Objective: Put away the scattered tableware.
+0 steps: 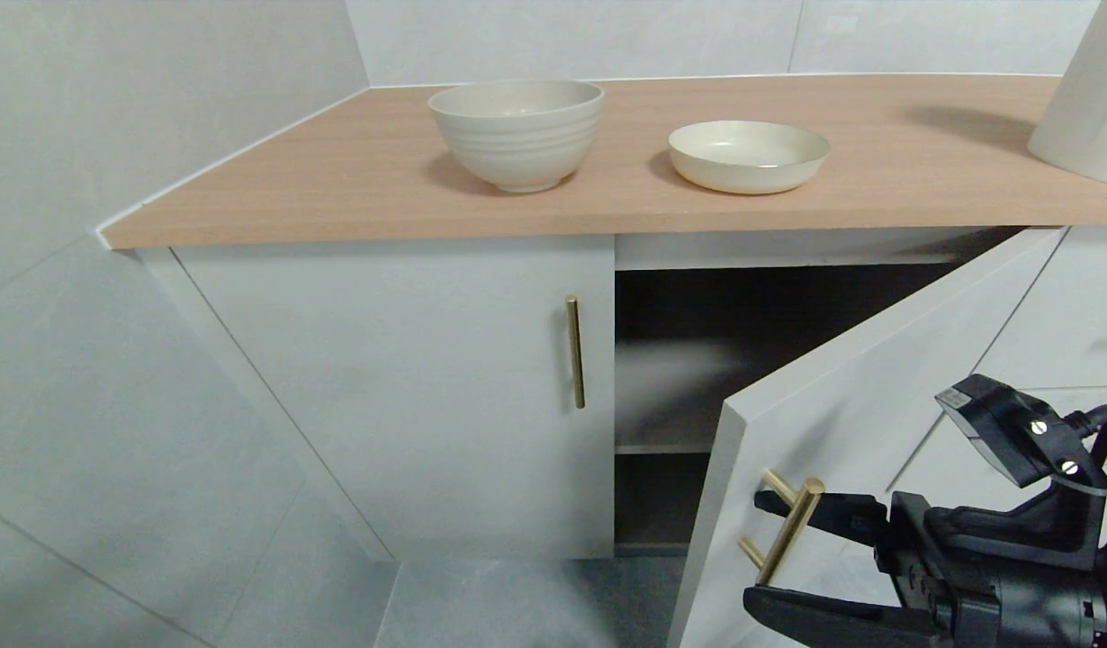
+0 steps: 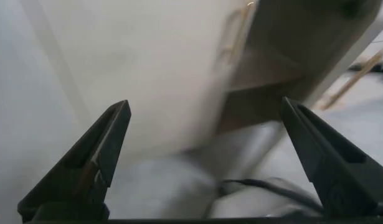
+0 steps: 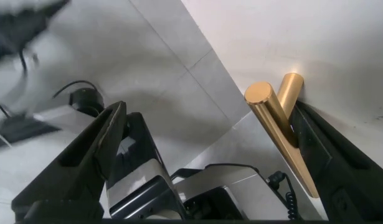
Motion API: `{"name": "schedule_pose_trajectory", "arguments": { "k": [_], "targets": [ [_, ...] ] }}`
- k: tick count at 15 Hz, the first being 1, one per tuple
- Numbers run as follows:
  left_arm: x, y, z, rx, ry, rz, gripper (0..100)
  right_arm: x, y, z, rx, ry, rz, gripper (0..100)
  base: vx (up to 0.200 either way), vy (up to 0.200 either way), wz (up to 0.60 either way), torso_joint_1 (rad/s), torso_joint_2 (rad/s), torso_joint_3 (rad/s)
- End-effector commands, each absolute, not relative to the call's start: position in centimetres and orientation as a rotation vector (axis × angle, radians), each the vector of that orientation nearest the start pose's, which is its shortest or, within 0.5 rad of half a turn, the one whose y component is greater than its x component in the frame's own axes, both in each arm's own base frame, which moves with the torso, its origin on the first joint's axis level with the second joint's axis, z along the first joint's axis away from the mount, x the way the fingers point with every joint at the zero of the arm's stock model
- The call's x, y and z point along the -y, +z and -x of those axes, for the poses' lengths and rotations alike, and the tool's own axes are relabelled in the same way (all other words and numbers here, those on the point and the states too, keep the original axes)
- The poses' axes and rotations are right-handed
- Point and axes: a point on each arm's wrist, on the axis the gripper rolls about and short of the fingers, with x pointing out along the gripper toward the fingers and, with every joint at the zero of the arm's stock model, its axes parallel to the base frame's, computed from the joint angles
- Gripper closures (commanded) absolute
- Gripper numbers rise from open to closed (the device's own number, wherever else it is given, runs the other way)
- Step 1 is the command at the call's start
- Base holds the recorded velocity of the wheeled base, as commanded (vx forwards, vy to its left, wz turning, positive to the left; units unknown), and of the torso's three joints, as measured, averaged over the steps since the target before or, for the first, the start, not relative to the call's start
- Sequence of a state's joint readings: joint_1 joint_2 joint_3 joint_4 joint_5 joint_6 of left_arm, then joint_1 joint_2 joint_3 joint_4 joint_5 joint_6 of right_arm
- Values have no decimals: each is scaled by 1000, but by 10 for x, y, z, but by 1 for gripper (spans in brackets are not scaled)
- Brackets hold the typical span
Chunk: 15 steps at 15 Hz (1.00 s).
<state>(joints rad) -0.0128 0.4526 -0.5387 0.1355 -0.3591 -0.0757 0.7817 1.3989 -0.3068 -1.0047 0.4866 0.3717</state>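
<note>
Your right gripper (image 1: 757, 551) is straddling the brass handle (image 1: 792, 520) of the open cabinet door (image 1: 841, 423), jaws spread, pinching nothing. Your left gripper (image 2: 205, 104) is hanging spread, empty. The bowl (image 1: 517, 130) and dish (image 1: 748, 155) are sitting on the countertop (image 1: 337, 198), well above and beyond the right gripper; nothing is stowed yet

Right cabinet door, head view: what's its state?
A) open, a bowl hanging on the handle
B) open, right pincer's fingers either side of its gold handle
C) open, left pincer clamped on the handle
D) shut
B: the right cabinet door stands swung out, and the right pincer, fingers apart, straddles its gold handle.
</note>
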Motion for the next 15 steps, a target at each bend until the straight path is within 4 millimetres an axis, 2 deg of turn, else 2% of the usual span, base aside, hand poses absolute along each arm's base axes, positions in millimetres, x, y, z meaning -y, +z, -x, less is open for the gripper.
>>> {"name": "schedule_pose_trajectory", "arguments": {
  "k": [1,2,4,8,12,13,15],
  "targets": [
    [31,264,-122,-292,-602,285,0,-145,165,-131,-336,1229,-306,0,0,0,0,0,0,0],
    [50,267,-142,-293,-694,391,0,-145,165,-131,-336,1229,-306,0,0,0,0,0,0,0],
    [92,259,-163,-328,-867,501,0,-144,165,-131,-334,1228,-306,0,0,0,0,0,0,0],
    [130,228,-200,-300,-947,419,0,-139,171,-126,-301,1232,-315,0,0,0,0,0,0,0],
    [160,201,-211,-350,-1023,267,0,-138,170,-124,-307,1231,-314,0,0,0,0,0,0,0],
    [175,196,-213,-362,-1054,250,0,-138,169,-125,-310,1230,-313,0,0,0,0,0,0,0],
    [185,193,-214,-365,-1079,241,0,-138,168,-125,-313,1230,-313,0,0,0,0,0,0,0]
  ]
}}
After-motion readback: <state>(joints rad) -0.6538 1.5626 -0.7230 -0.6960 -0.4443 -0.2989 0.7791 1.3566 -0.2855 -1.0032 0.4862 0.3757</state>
